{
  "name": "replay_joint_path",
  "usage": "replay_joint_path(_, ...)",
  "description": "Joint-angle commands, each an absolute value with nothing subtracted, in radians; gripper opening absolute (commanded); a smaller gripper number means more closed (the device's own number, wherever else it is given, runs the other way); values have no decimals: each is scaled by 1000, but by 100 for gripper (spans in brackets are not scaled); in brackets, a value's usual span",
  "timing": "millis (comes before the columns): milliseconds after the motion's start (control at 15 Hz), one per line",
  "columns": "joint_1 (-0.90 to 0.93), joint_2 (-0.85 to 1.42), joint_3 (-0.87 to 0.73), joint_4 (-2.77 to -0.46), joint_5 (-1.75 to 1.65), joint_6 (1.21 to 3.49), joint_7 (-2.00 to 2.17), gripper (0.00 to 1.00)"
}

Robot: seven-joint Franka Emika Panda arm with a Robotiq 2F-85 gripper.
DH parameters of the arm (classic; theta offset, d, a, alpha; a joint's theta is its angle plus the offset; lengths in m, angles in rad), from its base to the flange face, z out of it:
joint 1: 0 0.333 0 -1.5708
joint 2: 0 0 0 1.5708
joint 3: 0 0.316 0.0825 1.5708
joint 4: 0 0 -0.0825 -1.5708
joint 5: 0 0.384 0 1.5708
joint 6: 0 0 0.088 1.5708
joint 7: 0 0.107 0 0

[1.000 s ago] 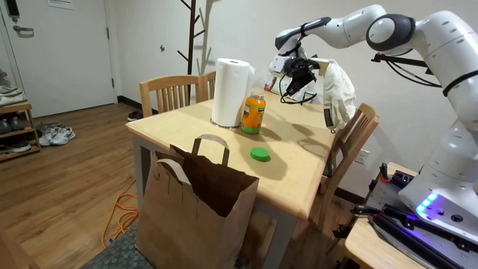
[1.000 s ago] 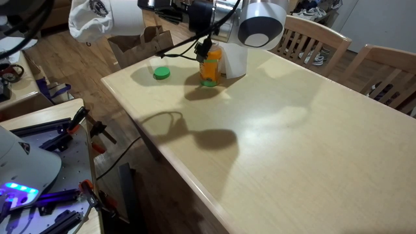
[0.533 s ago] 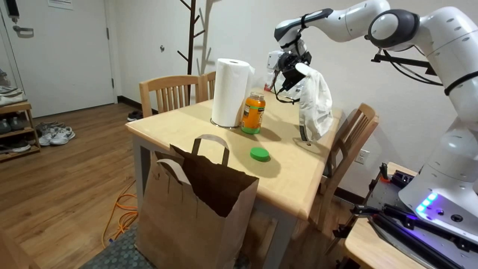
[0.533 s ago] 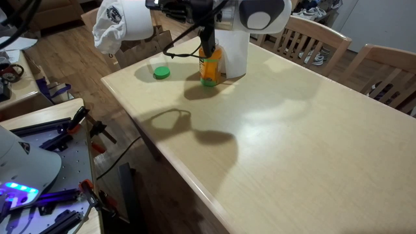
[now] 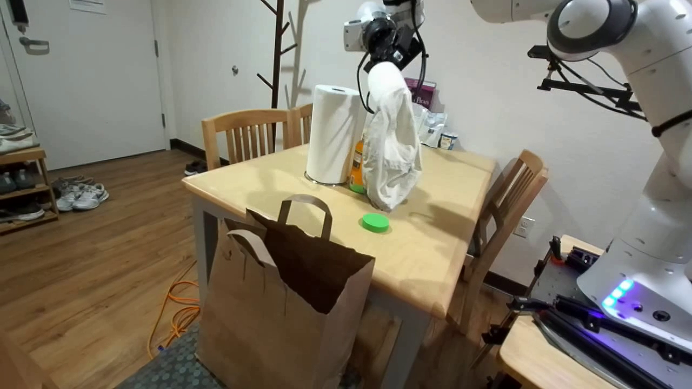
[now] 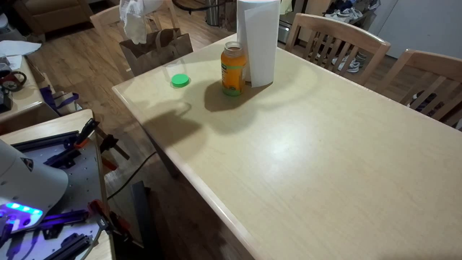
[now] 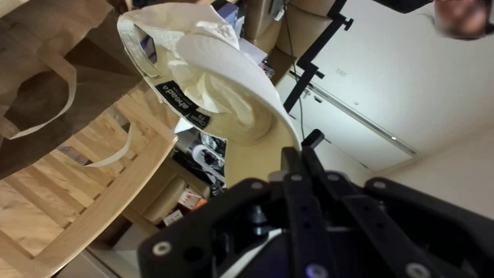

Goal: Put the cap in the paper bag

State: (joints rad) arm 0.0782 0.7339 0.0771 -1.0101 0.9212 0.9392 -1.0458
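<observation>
The cap, soft and pale grey-white, hangs crown down above the table near the jar. In the wrist view my gripper is shut on the edge of the cap's brim; the open inside of the cap with its black label faces that camera. Only the lower part of the cap shows at the top of an exterior view, where the gripper is out of frame. The brown paper bag stands open on a chair against the table, handles up, apart from the cap. Its handles and mouth appear upper left in the wrist view.
A green lid lies on the table between cap and bag. An orange jar, partly behind the cap in an exterior view, stands beside a tall white paper roll. One looped bag handle rises at the table edge.
The arm has carried the cap across the table, nearer the bag, and the cap has turned. In an exterior view the gripper has left the frame at the top. The grip stays shut.
</observation>
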Motion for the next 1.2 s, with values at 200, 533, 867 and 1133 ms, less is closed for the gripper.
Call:
replay_joint_path(200,185,740,97,-919,826,1008,-930,4)
replay_joint_path(533,227,728,20,-878,718,1141,-919,1)
replay_joint_path(867,366,755,-12,-759,572,1233,-844,1)
replay_joint_path(1133,511,769,-37,-674,440,1281,-761,1)
